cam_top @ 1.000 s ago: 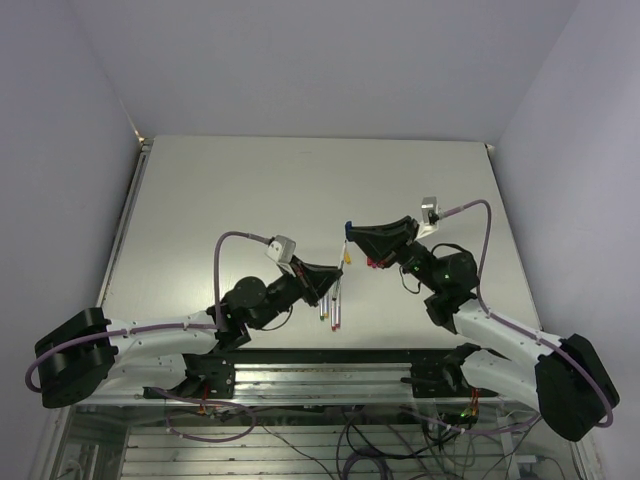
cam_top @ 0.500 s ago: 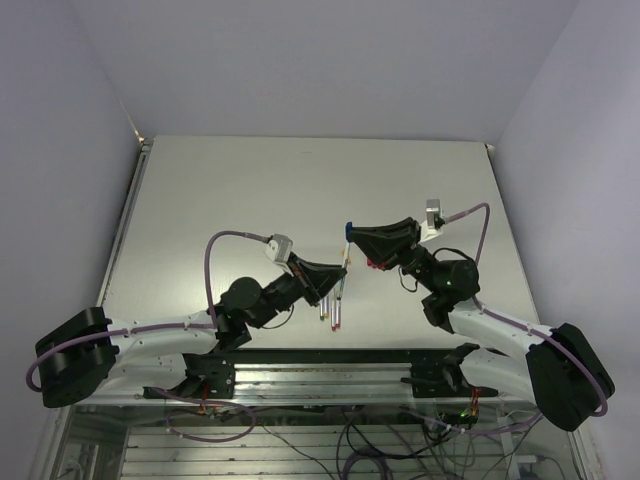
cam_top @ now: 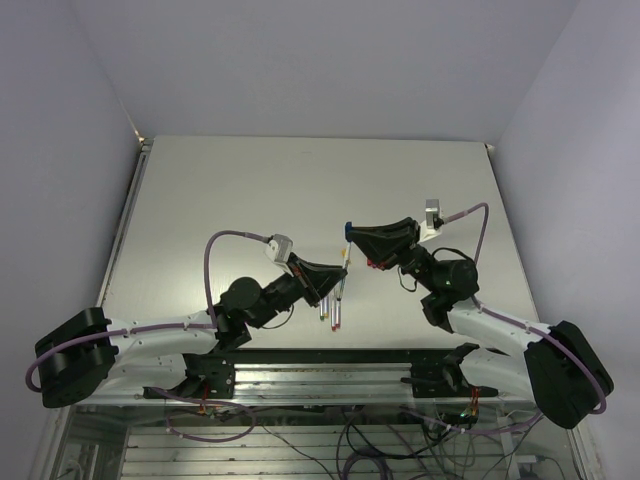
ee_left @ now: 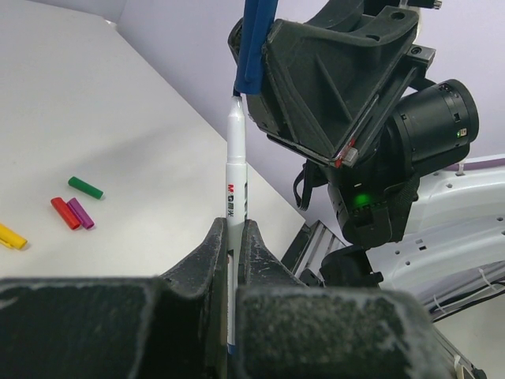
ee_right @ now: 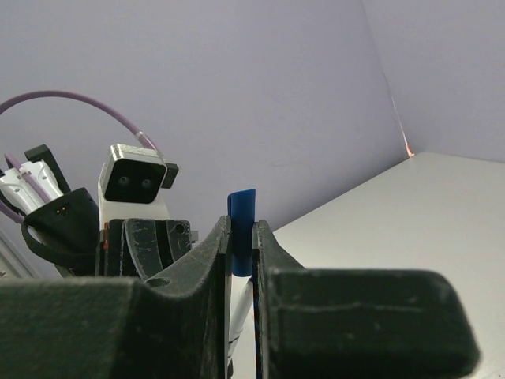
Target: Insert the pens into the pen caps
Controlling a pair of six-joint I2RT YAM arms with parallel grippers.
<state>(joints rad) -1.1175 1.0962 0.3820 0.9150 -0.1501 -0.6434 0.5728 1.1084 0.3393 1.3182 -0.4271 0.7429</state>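
— What has the left arm (cam_top: 160, 332) got?

— One pen (ee_left: 236, 178). The left jaws are closed tight on its whitish barrel, around the middle. It stands almost upright in them, clear of the surface (cam_top: 250, 190).

— And the rest of the pens?

— The other pens (cam_top: 331, 306) lie side by side on the surface, just beneath those jaws and near the front edge. From above I can't count them for certain.

— Caps?

— Four loose ones on the surface, seen past the held pen from the left wrist. The yellow cap (ee_left: 8, 235) is furthest left, partly cut off by the edge of the view. The red cap (ee_left: 63, 212) and magenta cap (ee_left: 80, 213) lie just beside each other, parallel. The green cap (ee_left: 85, 188) lies near them, on its own.

— Where's the blue one?

— The blue cap (ee_right: 241, 225) is up in the air, pinched in the right jaws. They're closed on it, with one end sticking out beyond the fingertips (ee_right: 219, 245).

— Is the pen in it?

— The pen's upper tip sits right at the cap's lower mouth, the two in line. Whether the tip has gone inside I can't tell, but most of the barrel is plainly outside.

— And the right arm (cam_top: 500, 328)?

— It reaches in from the right, and its jaws meet the left ones over the middle of the surface, toward the near side.
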